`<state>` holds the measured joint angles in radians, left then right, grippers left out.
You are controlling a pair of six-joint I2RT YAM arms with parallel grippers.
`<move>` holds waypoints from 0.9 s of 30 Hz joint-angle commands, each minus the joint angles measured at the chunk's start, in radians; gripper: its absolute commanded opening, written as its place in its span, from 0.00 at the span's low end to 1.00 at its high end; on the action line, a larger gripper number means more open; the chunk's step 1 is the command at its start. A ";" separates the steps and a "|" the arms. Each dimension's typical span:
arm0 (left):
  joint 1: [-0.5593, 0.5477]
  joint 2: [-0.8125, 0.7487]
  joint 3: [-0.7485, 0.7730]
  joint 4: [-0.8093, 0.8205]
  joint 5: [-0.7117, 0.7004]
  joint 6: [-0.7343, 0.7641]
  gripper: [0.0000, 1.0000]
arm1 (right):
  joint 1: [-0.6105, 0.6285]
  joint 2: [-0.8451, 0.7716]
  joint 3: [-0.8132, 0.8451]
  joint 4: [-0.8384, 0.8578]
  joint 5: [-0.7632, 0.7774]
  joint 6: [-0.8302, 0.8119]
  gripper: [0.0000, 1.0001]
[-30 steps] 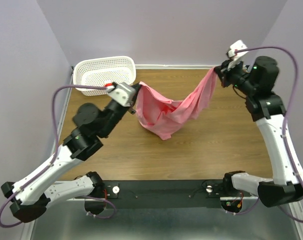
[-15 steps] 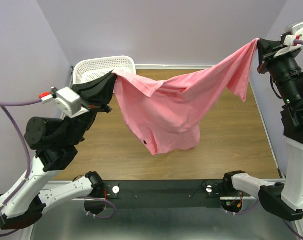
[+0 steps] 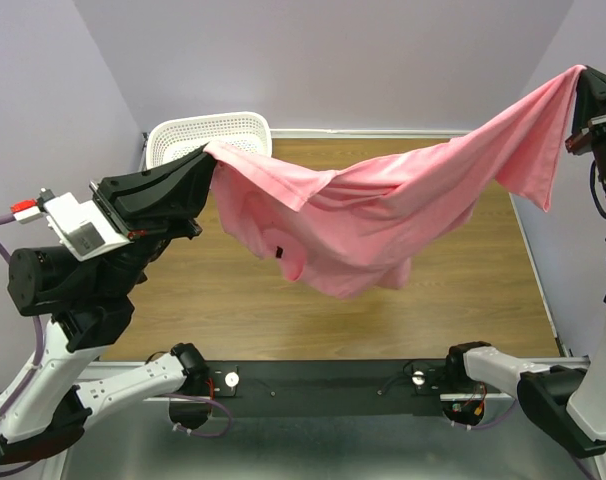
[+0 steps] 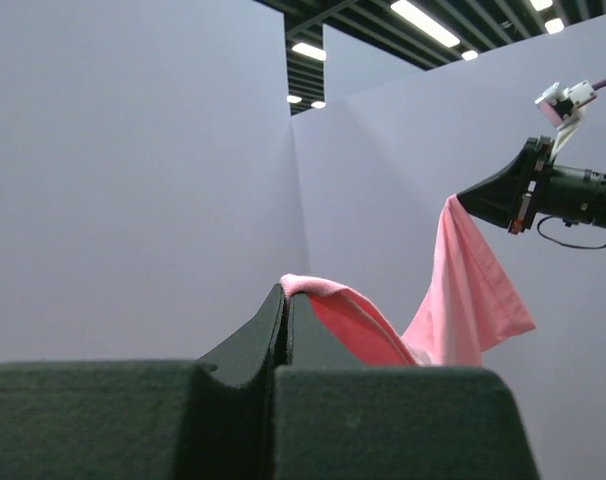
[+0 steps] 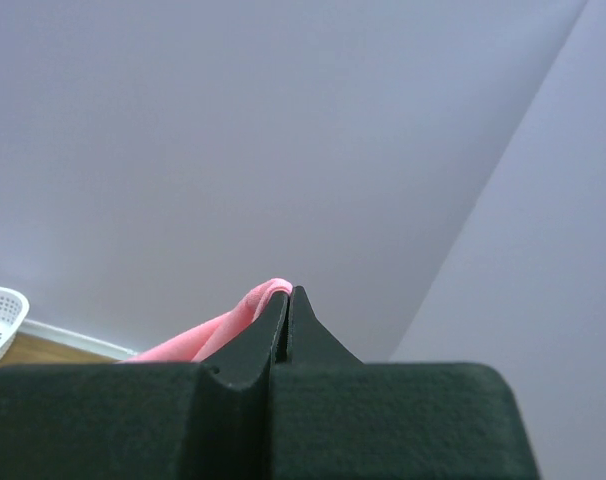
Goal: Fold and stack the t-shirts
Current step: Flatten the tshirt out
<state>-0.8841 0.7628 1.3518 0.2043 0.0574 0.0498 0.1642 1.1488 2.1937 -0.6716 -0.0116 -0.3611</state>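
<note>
Left gripper (image 3: pixel 209 152) is clenched on an edge of the t-shirt (image 3: pixel 383 215). Its two black fingers are pressed together, and a fold of pink cloth is pinched at the tips and curls over them in the left wrist view. At the far right, high against the wall (image 3: pixel 383 60), the right gripper (image 3: pixel 581 75) is clamped just as tightly on another edge, with pink cloth bunched beside its closed tips.

Between the two the t-shirt hangs in the air over the table (image 3: pixel 463 300), pulled into a long band that runs from the far left up to the far right and sags in the middle. It is a plain salmon-pink garment of soft cloth, creased with long folds along the line of pull. A loose flap drops from the right-hand grip, and a fuller, rumpled mass hangs below the left half. A small dark label (image 3: pixel 280 251) shows on that lower part. From above I cannot tell whether the lowest fold touches the wood.

A white perforated basket (image 3: pixel 208 130) sits at the far left corner of the table, just behind the left gripper, its near rim partly covered by cloth and fingers.
</note>
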 commanded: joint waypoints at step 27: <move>0.398 0.613 -0.374 -0.078 0.232 -0.288 0.00 | 0.012 -0.361 -1.482 0.017 -0.205 -0.527 0.01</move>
<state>-0.4900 1.4300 0.9775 0.1154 0.1982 -0.1963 0.1711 0.7986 0.7021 -0.6327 -0.0154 -0.7818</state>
